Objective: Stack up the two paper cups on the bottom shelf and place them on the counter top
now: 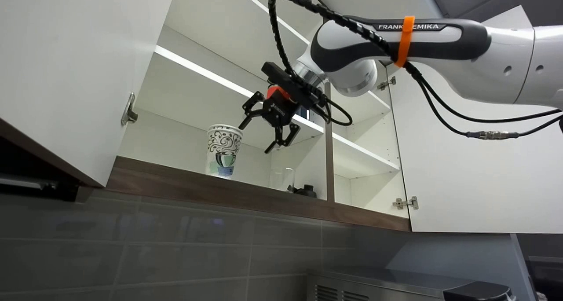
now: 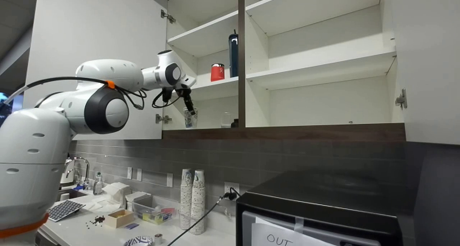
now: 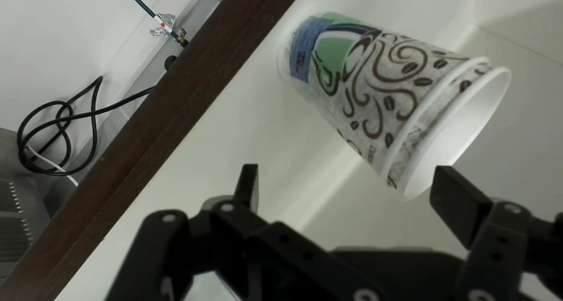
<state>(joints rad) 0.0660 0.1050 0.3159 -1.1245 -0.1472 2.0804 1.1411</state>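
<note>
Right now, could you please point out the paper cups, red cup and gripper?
Paper cups (image 3: 371, 87), wrist view: patterned outer side.
Red cup (image 2: 217, 73), in an exterior view: body.
Gripper (image 1: 254, 140), in an exterior view: between fingertips.

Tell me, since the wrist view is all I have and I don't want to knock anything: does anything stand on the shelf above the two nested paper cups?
Observer: Yes, an exterior view shows a red cup and a tall dark bottle there.
Operator: The paper cups slant in my picture. Are they tipped?
Observer: No, in an exterior view they look upright on the bottom shelf.
Operator: And what stands below, where they must go?
Observer: Among other things, two tall stacks of cups on the counter top.
</note>
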